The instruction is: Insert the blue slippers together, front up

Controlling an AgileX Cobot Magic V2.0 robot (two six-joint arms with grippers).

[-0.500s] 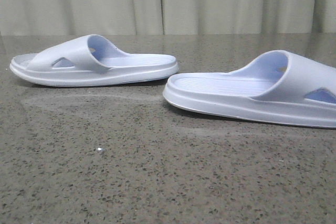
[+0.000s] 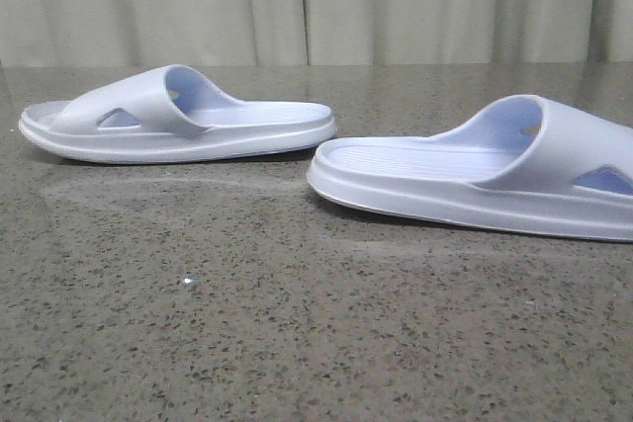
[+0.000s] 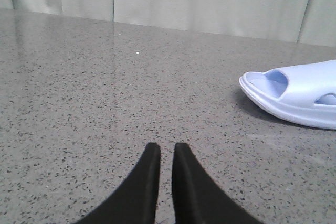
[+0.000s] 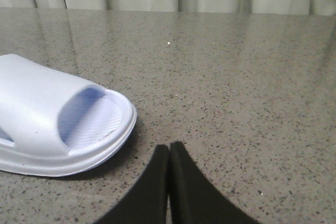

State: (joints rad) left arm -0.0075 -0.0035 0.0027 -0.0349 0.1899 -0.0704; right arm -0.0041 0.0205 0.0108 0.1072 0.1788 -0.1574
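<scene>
- Two blue slippers are seen flat on the speckled grey table (image 2: 297,343), soles down, heels facing each other. In the front view, the left slipper (image 2: 178,121) sits at about 10 o'clock and the right slipper (image 2: 475,180) at about 3 o'clock; the heels are close but apart.
- Left gripper (image 3: 167,148): jaws nearly closed, a thin gap visible, nothing held. It is placed low over bare table, with a slipper toe (image 3: 294,95) at about 2 o'clock in the wrist view.
- Right gripper (image 4: 169,146): jaws pressed together, empty. A slipper's open toe (image 4: 68,124) lies near it, at about 9 o'clock in the wrist view.
- Risk: if the jaws are not opened before approach, the light foam is likely to be pushed away rather than gripped.
- Risk: a pinch on the soft strap may deform it, and the slipper may twist or slip when lifted.
- Risk: opposed toe directions; one slipper must be turned, or the fronts will not align when nested.
</scene>
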